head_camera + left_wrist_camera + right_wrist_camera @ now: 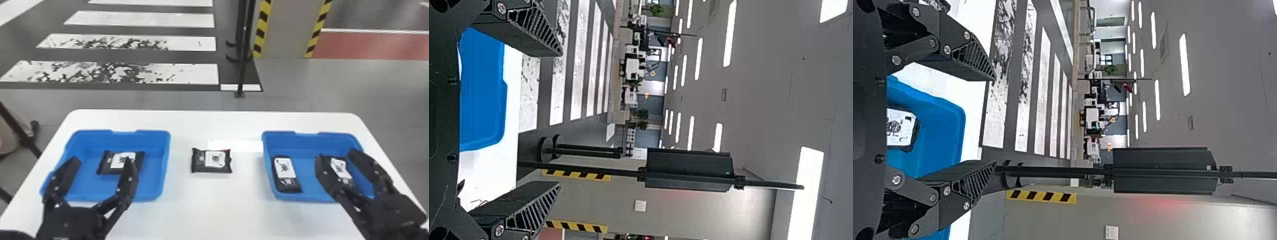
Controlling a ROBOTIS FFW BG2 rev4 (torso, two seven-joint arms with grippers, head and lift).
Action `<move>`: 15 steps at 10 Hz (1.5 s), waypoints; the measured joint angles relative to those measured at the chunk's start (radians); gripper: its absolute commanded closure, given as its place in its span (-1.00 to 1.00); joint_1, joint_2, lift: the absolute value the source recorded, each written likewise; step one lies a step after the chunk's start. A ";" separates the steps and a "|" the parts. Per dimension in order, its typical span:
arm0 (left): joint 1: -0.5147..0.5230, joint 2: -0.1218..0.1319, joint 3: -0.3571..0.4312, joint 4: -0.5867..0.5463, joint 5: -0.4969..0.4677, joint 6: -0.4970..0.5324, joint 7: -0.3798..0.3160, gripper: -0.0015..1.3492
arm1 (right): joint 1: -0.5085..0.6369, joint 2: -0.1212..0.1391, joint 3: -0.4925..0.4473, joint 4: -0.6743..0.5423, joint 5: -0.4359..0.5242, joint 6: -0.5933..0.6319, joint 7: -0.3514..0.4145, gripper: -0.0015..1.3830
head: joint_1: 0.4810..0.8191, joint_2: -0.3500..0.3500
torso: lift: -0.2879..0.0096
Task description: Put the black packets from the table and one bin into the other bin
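The left gripper (102,161) is hanging over the left blue bin (91,140), with its two black fingers standing wide apart and nothing between them. One finger is hiding a bit of a black packet (108,162) with a white label that is lying flat and sideways in that bin. The right gripper (335,154) is hanging over the right blue bin (306,138), and its fingers are standing apart too, holding nothing. A tilted packet (340,167) is showing between those fingers in the head view, and one finger is covering part of it. Nearer the middle of the table, in that same bin, a long-ways packet (287,174) is lying beside the left wall, its white label facing up.

Between the two bins, a middle packet (212,161) is lying sideways on the white table (210,198), touching no bin. A bright patch of reflected light is showing on the table just behind it and reaching toward the right bin. Past the table, a thin black pole (244,63) is standing on the gray floor (178,100), near white stripes (137,19) and a gray pillar (284,28) with yellow and black edges.
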 measured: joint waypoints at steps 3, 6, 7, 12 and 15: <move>0.000 0.000 0.000 0.000 0.001 0.000 0.000 -0.84 | 0.000 0.000 0.000 0.000 -0.001 0.000 0.001 -0.31 | 0.27 -0.10 | 0.20; 0.000 0.000 0.000 0.000 0.001 -0.001 0.000 -0.84 | -0.001 0.000 0.000 0.001 -0.004 0.006 0.000 -0.32 | 0.27 -0.10 | 0.20; 0.001 -0.001 0.003 0.000 0.002 -0.001 0.000 -0.84 | -0.019 -0.002 0.007 0.015 -0.006 0.016 0.001 -0.32 | 0.27 -0.09 | 0.20; -0.004 -0.002 -0.002 0.000 0.003 0.003 0.000 -0.84 | -0.462 -0.045 0.199 0.442 0.010 0.123 0.128 -0.32 | 0.27 0.19 | 0.20; -0.010 -0.002 -0.008 0.004 0.003 0.006 0.000 -0.84 | -0.657 -0.066 0.364 0.650 0.040 0.159 0.131 -0.34 | 0.27 0.40 | 0.20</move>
